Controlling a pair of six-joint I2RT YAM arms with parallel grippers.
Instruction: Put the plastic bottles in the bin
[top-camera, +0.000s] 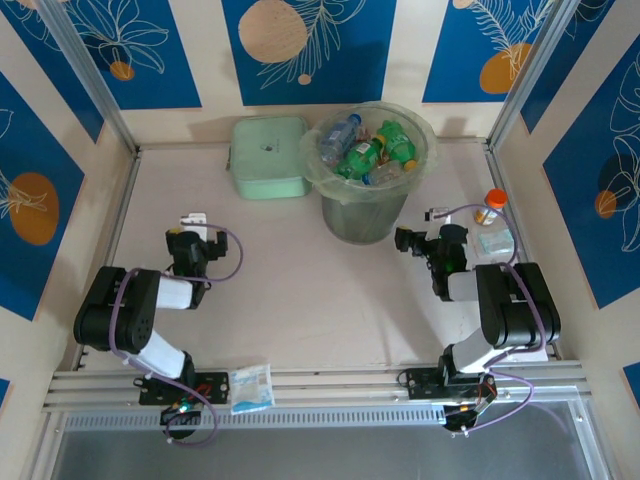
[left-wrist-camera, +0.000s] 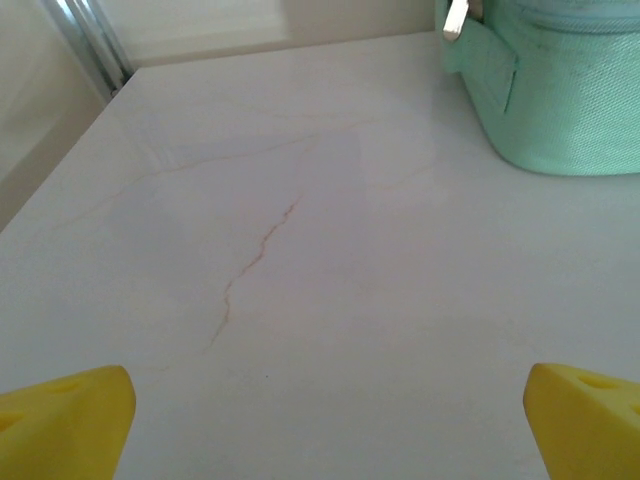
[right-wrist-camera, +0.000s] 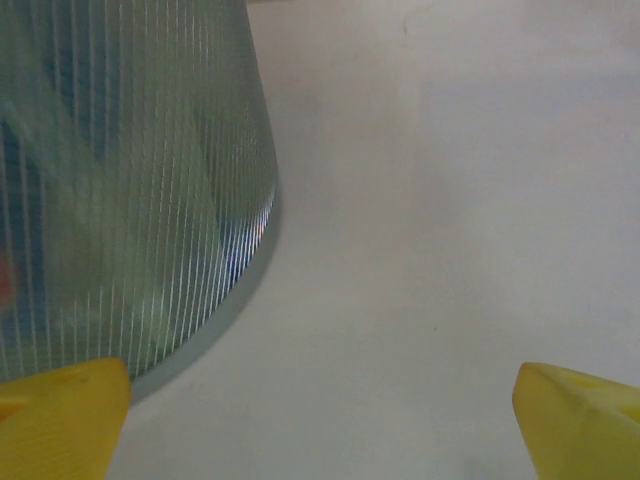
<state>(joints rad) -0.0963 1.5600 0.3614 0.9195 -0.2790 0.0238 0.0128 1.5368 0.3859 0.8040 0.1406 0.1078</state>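
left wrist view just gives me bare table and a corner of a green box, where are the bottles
observer: The plastic bottles lie heaped inside the bin, which stands right beside that box.
operator: wheres the right gripper
observer: The right gripper is open and empty, down low by the bin's base.
operator: anything else out there
observer: An orange-capped vial stands upright further to the right.

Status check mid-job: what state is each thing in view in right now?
Round pale green translucent bin: upright, lined, loaded.
Small plastic bottles: piled inside it.
Flat square pale green box: closed.
Orange-capped vial: capped, standing.
Left hand: open, empty.
Right hand: open, empty.
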